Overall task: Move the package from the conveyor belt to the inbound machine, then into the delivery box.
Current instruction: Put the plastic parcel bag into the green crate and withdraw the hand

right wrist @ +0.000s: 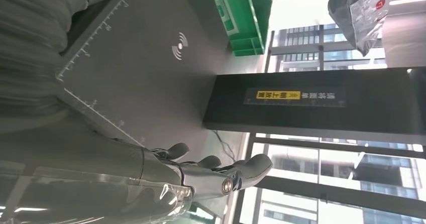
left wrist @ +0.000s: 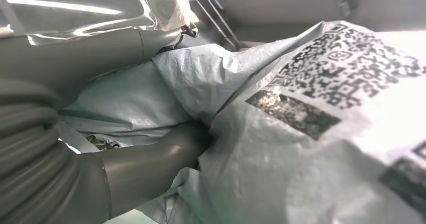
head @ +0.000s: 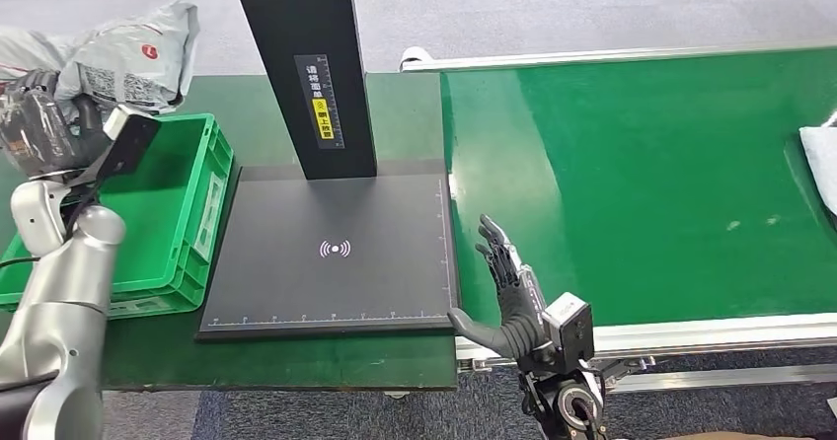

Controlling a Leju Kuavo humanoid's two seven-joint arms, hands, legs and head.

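Green table (head: 395,114) and black scanner pad (head: 336,253) are lying ahead of me, with the belt (head: 642,183) on the right. I am holding the grey package (head: 128,60) clamped in my left hand (head: 35,124), above the far left corner of the green box (head: 148,213). My right hand (head: 508,292) is hanging apart, holding nothing, at the pad's near right corner. Being slack and slippery, the bag could slide out early or land outside the box's rim.
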